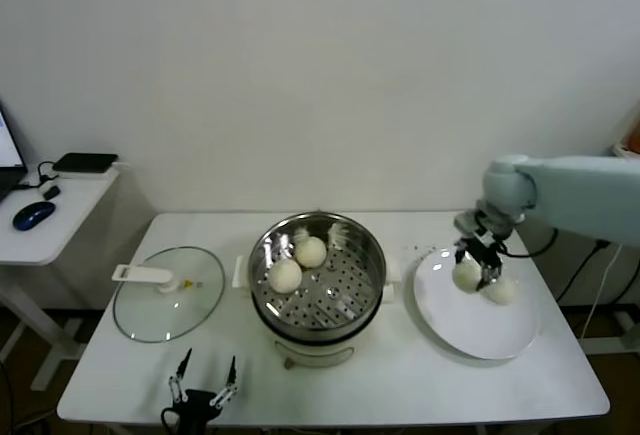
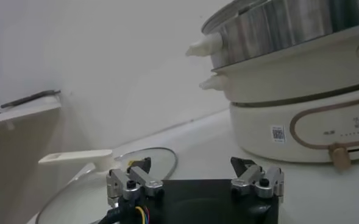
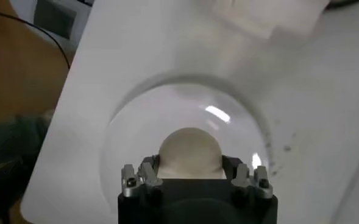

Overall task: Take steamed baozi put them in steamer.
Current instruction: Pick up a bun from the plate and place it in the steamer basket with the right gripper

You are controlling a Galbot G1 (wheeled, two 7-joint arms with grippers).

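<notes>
The steamer (image 1: 372, 256) stands mid-table with two baozi (image 1: 285, 275) (image 1: 310, 251) on its perforated tray. My right gripper (image 1: 477, 264) is over the white plate (image 1: 470, 333), shut on a third baozi (image 1: 466, 276). In the right wrist view this baozi (image 3: 190, 149) fills the gap of the right gripper (image 3: 190, 165), with the plate (image 3: 133, 125) beneath. A fourth baozi (image 1: 503, 291) lies on the plate beside it. My left gripper (image 1: 204, 382) is open and empty near the table's front edge. In its wrist view the left gripper (image 2: 194, 165) points between the lid and the steamer's white base (image 2: 301, 115).
The glass lid (image 1: 165, 305) with a white handle lies flat left of the steamer and shows in the left wrist view (image 2: 81, 189). A side table (image 1: 45, 225) at far left holds a mouse and a black box. A wall stands behind the table.
</notes>
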